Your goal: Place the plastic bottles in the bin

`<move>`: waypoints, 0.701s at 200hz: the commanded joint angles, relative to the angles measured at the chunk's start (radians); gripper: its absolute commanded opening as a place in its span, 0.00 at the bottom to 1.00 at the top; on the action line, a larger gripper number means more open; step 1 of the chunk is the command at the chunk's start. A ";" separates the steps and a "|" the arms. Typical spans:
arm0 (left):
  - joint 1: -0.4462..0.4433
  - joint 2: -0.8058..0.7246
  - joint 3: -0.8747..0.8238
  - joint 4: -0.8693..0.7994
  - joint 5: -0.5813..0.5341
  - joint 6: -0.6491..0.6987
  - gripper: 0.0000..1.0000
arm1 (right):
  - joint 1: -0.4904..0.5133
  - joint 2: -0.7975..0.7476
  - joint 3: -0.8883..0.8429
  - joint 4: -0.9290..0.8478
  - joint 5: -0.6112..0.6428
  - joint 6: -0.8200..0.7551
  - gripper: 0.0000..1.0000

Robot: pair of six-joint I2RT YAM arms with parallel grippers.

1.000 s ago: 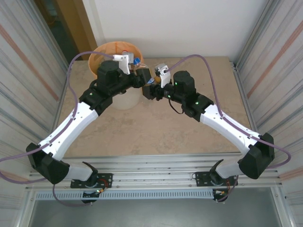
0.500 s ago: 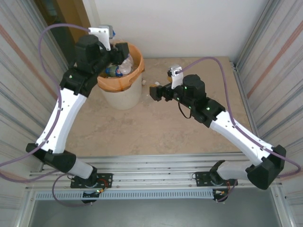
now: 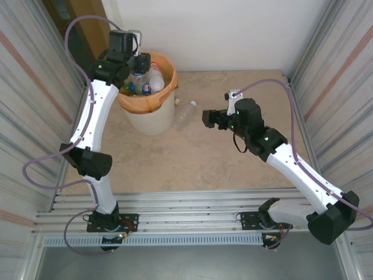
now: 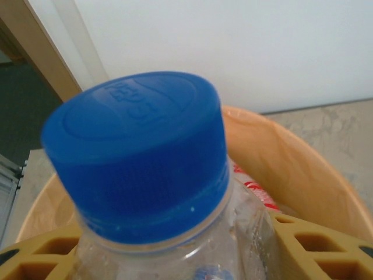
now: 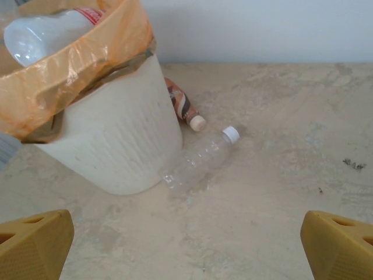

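Change is showing mostly in the arms. We are seeing the left arm standing taller than half a second ago, with its elbow drawn in from the left wall. The left gripper (image 3: 140,64) is hanging over the far left part of the bin (image 3: 170,87), much as it was then. In the left wrist view its yellow fingers (image 4: 312,245) are clasping a clear bottle with a blue cap (image 4: 137,154), neck up, above the orange bag (image 4: 280,157). We are also finding the right gripper (image 3: 210,118) farther right than before and well apart from the bin. Its fingers (image 5: 35,239) are spread wide with nothing between them. That retreat is uncovering a clear white-capped bottle (image 3: 183,113), which is lying on the table (image 3: 192,157) just beside the bin's right side. A brown bottle (image 5: 182,108) is lying beyond it, partly hidden by the bin's wall. Several bottles (image 3: 155,77) are already resting inside the bin.
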 commanded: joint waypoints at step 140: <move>0.011 0.131 0.181 -0.166 0.081 -0.036 0.85 | -0.024 0.019 -0.002 -0.006 -0.015 0.036 0.98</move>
